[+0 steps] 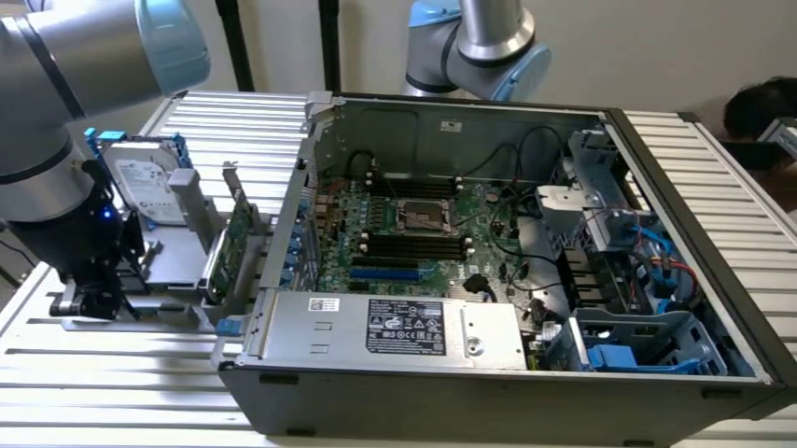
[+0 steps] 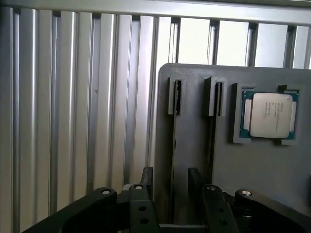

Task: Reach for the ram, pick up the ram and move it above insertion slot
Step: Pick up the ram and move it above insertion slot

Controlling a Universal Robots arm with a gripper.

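Standing on edge in a slotted gray tray, the ram shows from above as a thin dark line; its chips and colour cannot be made out. Its long axis runs from a small end bracket straight toward the pincer. It lies parallel to a similar line in the neighbouring slot and to the ribs of the desk. The pincer's two black fingers stand moderately apart, one on each side of the ram's near end, and are not closed on it. Whether either finger touches the ram cannot be told. Beside the slots a silver processor lies in its pocket. In the exterior view the pincer hangs low at the left of the frame, by the tray. A hard drive and an expansion card stand close by. The open computer case sits at the middle and right, apart from the pincer.
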